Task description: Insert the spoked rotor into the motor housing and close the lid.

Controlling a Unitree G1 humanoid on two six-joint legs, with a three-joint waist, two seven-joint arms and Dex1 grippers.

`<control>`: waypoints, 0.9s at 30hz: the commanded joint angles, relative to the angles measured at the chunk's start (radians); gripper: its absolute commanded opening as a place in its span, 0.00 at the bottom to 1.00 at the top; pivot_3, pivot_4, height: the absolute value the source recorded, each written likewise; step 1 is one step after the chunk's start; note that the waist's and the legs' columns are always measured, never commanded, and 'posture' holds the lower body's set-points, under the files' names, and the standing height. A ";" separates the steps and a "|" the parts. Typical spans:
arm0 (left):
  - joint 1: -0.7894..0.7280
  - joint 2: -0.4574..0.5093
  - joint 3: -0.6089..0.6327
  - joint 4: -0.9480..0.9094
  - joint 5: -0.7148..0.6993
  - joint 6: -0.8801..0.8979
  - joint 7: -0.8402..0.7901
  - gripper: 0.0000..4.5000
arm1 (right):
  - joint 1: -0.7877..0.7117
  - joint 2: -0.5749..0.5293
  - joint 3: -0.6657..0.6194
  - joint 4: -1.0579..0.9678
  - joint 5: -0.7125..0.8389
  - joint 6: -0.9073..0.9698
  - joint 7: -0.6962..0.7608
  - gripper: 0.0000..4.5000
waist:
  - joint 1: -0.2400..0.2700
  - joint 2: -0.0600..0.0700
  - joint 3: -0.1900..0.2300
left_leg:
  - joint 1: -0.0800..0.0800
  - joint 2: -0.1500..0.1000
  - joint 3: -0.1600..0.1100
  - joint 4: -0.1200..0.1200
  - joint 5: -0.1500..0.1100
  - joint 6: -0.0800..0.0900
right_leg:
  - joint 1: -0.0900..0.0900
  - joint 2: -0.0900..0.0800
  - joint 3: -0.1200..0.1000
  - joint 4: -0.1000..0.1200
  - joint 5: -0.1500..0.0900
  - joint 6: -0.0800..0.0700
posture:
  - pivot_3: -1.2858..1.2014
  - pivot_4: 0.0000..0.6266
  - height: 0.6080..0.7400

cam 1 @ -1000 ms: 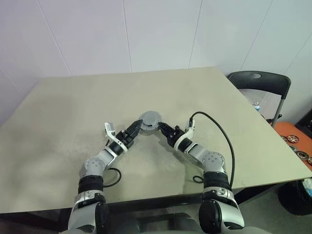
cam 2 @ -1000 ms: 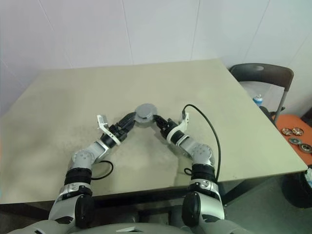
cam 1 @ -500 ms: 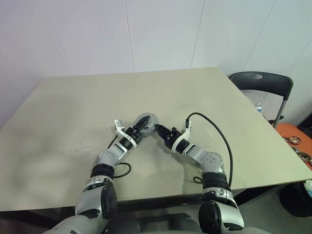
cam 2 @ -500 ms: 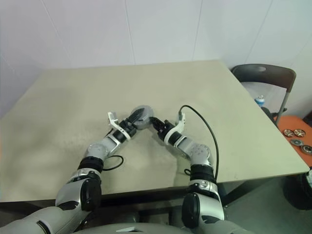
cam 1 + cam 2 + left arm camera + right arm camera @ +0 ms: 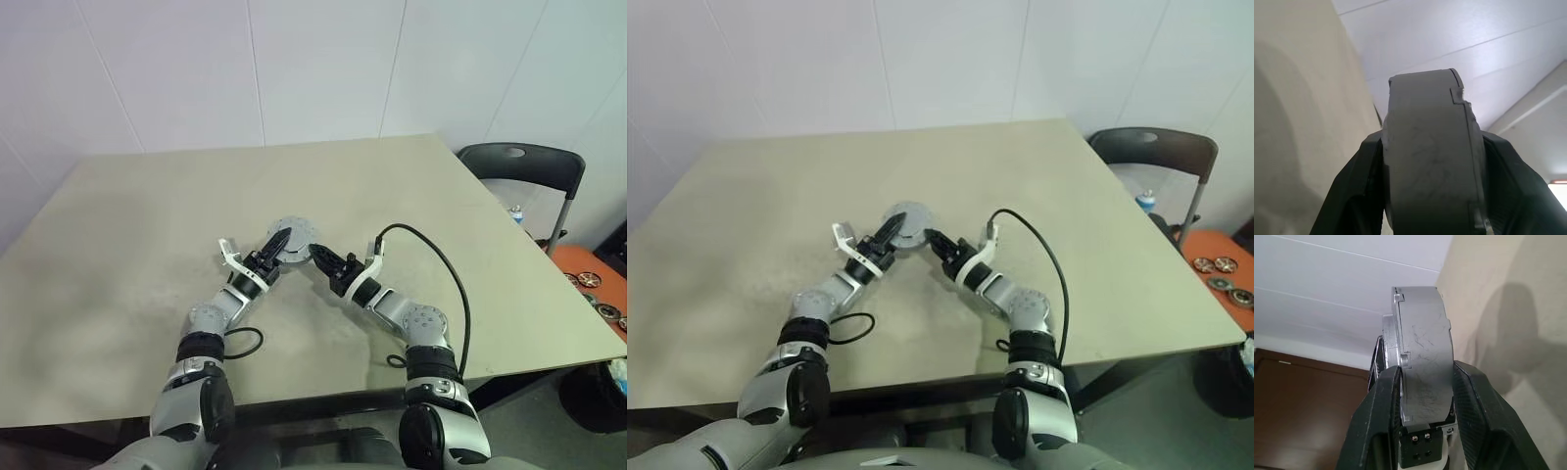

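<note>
Clamped from both sides on the grey motor housing [image 5: 291,239]: left gripper [image 5: 278,245], right gripper [image 5: 315,256]. Raised over mid-table [image 5: 127,255], forearms angled inward. Wide bare surface all round, edges well apart.

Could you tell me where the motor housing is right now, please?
The motor housing is held above the table's middle, clamped between the left gripper and right gripper.

table [image 5: 147,245]: bare all round the raised motor housing [image 5: 291,238] | left gripper [image 5: 277,242] and right gripper [image 5: 322,258] flank it, blocking both sides | black cable [image 5: 446,264] loops by right arm | chair [image 5: 519,166] past right edge
</note>
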 commanded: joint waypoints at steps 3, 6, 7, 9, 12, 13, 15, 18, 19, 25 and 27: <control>-0.021 -0.052 -0.006 -0.094 -0.076 0.083 -0.033 0.50 | -0.041 0.011 0.005 0.019 -0.008 -0.035 -0.046 0.34 | 0.001 0.000 0.000 | 0.000 0.000 0.000 0.000 0.000 0.000 | 0.000 0.000 0.000 0.000 0.000 0.000 | 0.52 0.00 1.00; -0.037 -0.054 0.038 -0.071 -0.091 0.064 0.000 0.50 | -0.045 0.007 0.006 0.026 -0.015 -0.051 -0.058 0.56 | 0.002 0.000 0.000 | 0.000 0.000 0.000 0.001 0.000 0.000 | 0.000 0.000 0.000 0.000 0.000 0.000 | 0.52 0.00 1.00; -0.042 -0.055 0.051 -0.064 -0.092 0.054 0.012 0.50 | -0.046 0.003 0.014 0.029 -0.028 -0.063 -0.065 0.64 | 0.001 0.000 0.000 | 0.000 0.000 0.000 0.001 0.000 0.000 | 0.000 0.000 0.000 0.000 0.000 0.000 | 0.52 0.00 1.00; -0.059 -0.054 0.092 -0.033 -0.101 0.010 0.049 0.50 | -0.048 -0.001 0.026 0.039 -0.050 -0.089 -0.076 0.78 | 0.001 0.000 0.000 | 0.000 0.000 0.000 0.001 0.000 0.000 | 0.000 0.000 0.000 0.000 0.000 0.000 | 0.52 0.00 1.00; -0.083 -0.052 0.143 0.006 -0.106 -0.058 0.093 0.50 | -0.051 0.001 0.024 0.049 -0.049 -0.101 -0.079 0.78 | 0.000 0.000 0.000 | 0.000 0.000 0.000 0.001 0.000 0.000 | 0.000 0.000 0.000 0.000 0.000 0.000 | 0.52 0.00 1.00; -0.092 -0.049 0.158 0.019 -0.103 -0.090 0.107 0.50 | -0.052 0.001 0.026 0.053 -0.049 -0.105 -0.077 0.78 | 0.000 0.000 0.000 | 0.001 0.000 0.000 0.001 0.000 0.000 | 0.000 0.000 0.000 0.000 0.000 0.000 | 0.52 0.00 1.00; -0.118 -0.040 0.202 0.056 -0.099 -0.187 0.152 0.50 | -0.053 -0.002 0.030 0.059 -0.050 -0.110 -0.072 0.78 | 0.001 0.000 0.000 | 0.001 0.000 0.000 0.001 0.000 0.000 | 0.000 0.000 0.000 0.000 0.000 0.000 | 0.52 0.00 1.00; -0.155 -0.011 0.252 0.111 -0.076 -0.348 0.210 0.50 | -0.057 -0.005 0.035 0.069 -0.059 -0.120 -0.068 0.78 | -0.001 0.000 0.000 | 0.000 0.000 0.000 0.001 0.000 0.000 | 0.000 0.000 0.000 0.000 0.000 0.000 | 0.52 0.00 1.00; -0.166 0.005 0.265 0.136 -0.060 -0.416 0.236 0.50 | -0.057 -0.005 0.037 0.072 -0.062 -0.123 -0.066 0.78 | -0.001 0.000 0.000 | 0.000 0.000 0.000 0.000 0.000 0.000 | 0.000 0.000 0.000 0.000 0.000 0.000 | 0.52 0.00 1.00; -0.200 0.122 0.266 0.303 0.052 -0.706 0.377 0.50 | -0.055 -0.005 0.038 0.063 -0.063 -0.126 -0.062 0.78 | 0.001 -0.001 -0.001 | 0.000 0.000 0.000 0.000 0.000 0.000 | -0.001 0.000 0.000 0.000 0.000 0.000 | 0.52 0.00 1.00; -0.198 0.149 0.258 0.343 0.077 -0.745 0.399 0.50 | -0.055 -0.004 0.040 0.060 -0.063 -0.126 -0.060 0.78 | 0.004 -0.002 -0.001 | 0.000 0.000 0.000 0.000 0.000 0.000 | -0.001 0.000 0.000 0.000 0.000 0.000 | 0.52 0.00 1.00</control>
